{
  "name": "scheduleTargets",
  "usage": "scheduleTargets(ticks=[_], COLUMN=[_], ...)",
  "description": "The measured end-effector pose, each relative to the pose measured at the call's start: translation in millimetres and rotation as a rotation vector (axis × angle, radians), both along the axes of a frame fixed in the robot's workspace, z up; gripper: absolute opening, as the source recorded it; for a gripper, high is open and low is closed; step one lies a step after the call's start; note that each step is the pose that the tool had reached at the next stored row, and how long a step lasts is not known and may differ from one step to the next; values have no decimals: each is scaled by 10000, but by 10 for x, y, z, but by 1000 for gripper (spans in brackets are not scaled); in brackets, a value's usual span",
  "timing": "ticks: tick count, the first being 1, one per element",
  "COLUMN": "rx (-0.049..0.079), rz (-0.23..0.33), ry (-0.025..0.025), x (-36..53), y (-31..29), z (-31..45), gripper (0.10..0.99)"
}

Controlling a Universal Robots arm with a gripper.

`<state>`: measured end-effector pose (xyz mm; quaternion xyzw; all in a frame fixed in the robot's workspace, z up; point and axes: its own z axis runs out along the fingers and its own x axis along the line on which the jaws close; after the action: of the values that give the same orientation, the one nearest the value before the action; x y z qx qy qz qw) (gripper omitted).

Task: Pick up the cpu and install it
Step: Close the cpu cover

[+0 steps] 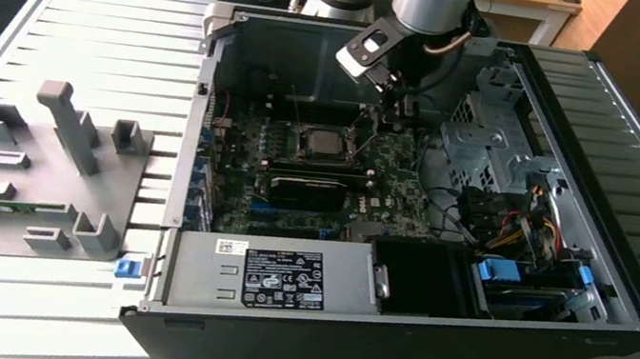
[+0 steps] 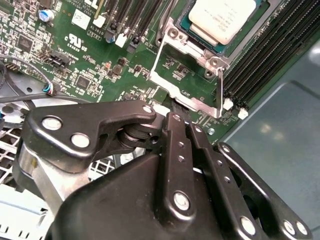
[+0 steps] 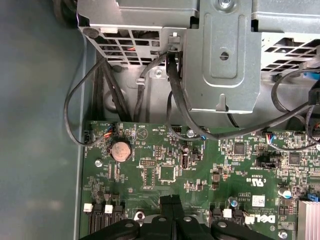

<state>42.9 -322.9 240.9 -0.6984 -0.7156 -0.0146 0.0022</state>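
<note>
The cpu [image 2: 221, 17], a silvery square chip with a paler rim, lies seated in its socket on the green motherboard. In the exterior view the cpu [image 1: 323, 144] sits mid-board inside the open computer case. The socket's metal frame [image 2: 182, 75] stands swung open beside the chip. My gripper [image 1: 398, 115] hangs just above the board, to the exterior view's right of the socket and apart from the chip. Its black fingertips [image 2: 172, 114] are pressed together with nothing between them, and the gripper [image 3: 171, 202] looks shut in the first wrist view too.
A grey tray [image 1: 38, 174] with upright holders lies at the exterior view's left, a green memory stick [image 1: 0, 206] on it. In the case are a power supply [image 1: 266, 277], a metal drive cage [image 3: 220, 55], loose cables [image 1: 507, 219] and memory slots [image 2: 270, 55].
</note>
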Motion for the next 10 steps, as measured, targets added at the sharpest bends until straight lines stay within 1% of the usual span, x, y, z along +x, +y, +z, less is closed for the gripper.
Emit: scheduleTargets(ticks=[6, 10], rx=[22, 51], rz=[-3, -6], ry=[-1, 0], x=[-3, -28], y=[0, 0], z=[3, 4], gripper=[106, 106])
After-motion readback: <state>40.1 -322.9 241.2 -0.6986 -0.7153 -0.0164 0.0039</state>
